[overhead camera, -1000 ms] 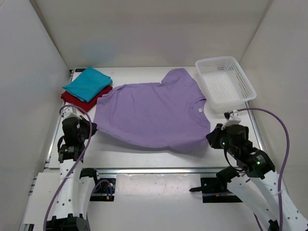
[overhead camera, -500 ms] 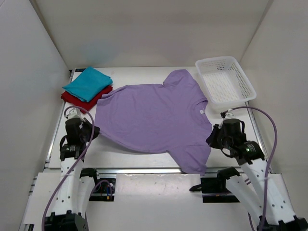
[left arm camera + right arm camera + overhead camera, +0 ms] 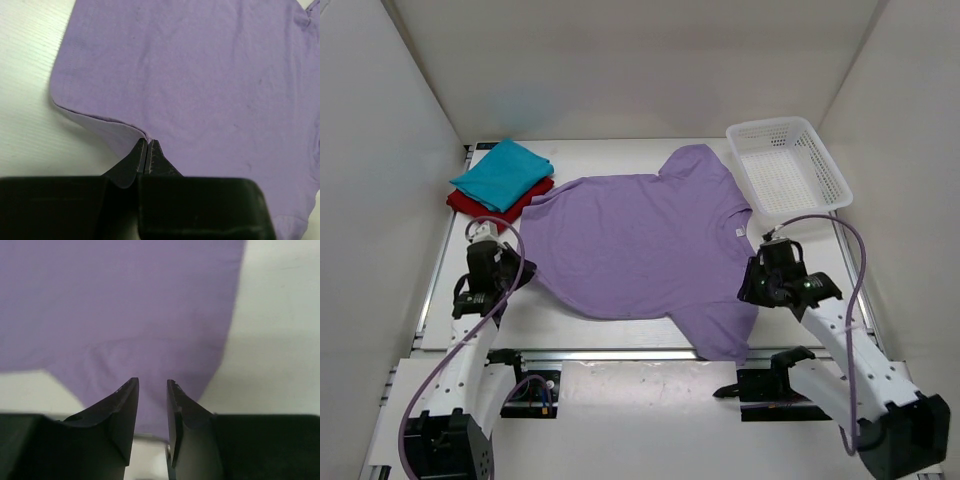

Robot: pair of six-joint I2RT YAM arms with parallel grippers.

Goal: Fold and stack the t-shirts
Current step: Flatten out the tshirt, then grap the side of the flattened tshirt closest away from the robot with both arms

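The dark red folded cloth shirt (image 3: 480,210) is mostly hidden under the teal-blue folded cloth shirt (image 3: 502,172), at the far left corner of the white surface (image 3: 610,325). The right wrist view is blurry. The pale lavender purple cloth shirt (image 3: 630,245) lies flat in the middle. The left hand (image 3: 148,145) is squeezed tight on a pinch of the shirt's left edge. The right hand (image 3: 152,385) is over the near sleeve, fingers a little apart, holding nothing. The shirt's long way runs left to right. Its neck points toward the side with the white plastic mesh basket (image 3: 768,125), and its hem points toward the left hand.
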